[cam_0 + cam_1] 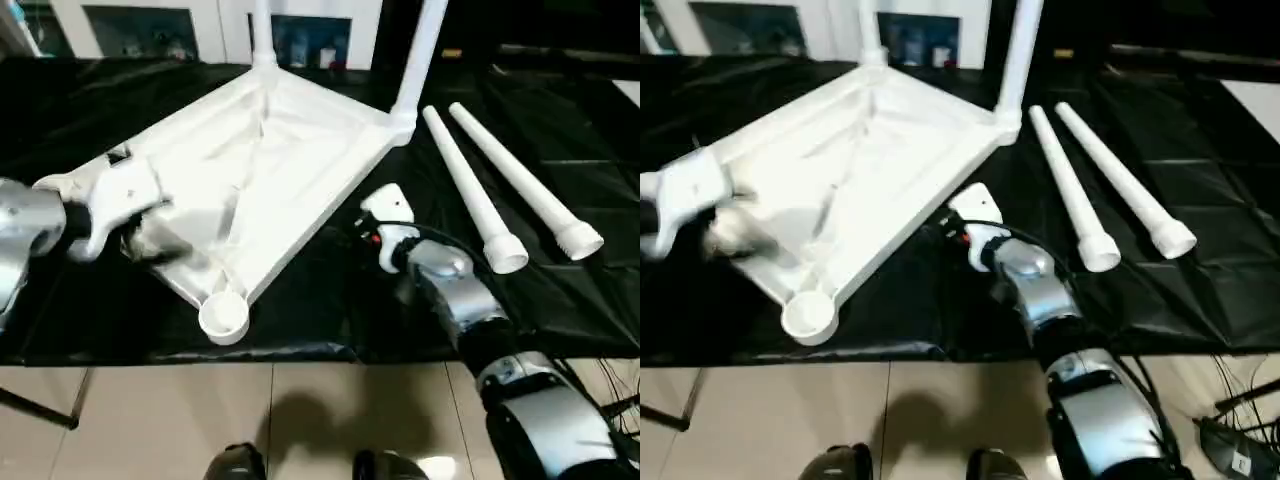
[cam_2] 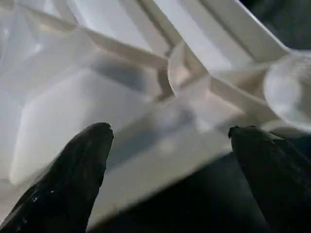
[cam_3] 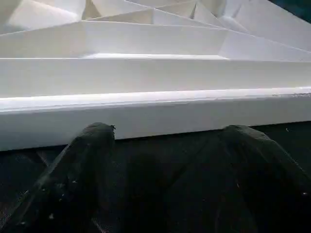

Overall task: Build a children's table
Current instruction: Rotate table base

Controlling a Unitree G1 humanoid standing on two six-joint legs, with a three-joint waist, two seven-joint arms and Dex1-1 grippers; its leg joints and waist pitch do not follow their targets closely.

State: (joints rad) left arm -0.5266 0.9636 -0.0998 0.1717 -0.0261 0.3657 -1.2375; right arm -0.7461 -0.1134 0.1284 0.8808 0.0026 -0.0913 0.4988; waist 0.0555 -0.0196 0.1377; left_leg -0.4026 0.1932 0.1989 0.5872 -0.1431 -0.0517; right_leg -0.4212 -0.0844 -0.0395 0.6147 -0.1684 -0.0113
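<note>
Two legs (image 1: 412, 60) stand upright in the far corner sockets of the inverted white table top (image 1: 270, 160), which lies ribbed side up on a black-covered table (image 1: 560, 300); two more loose legs (image 1: 520, 180) lie side by side on the cover, just right of the top. Near corner socket (image 1: 223, 316) is empty. L gripper (image 2: 165, 141) hangs over the top's near-left ribs, fingers (image 2: 73, 170) wide apart, nothing held. R gripper (image 3: 165, 141) faces the top's near-right rim w/ fingers spread, also empty, close to the rim.
</note>
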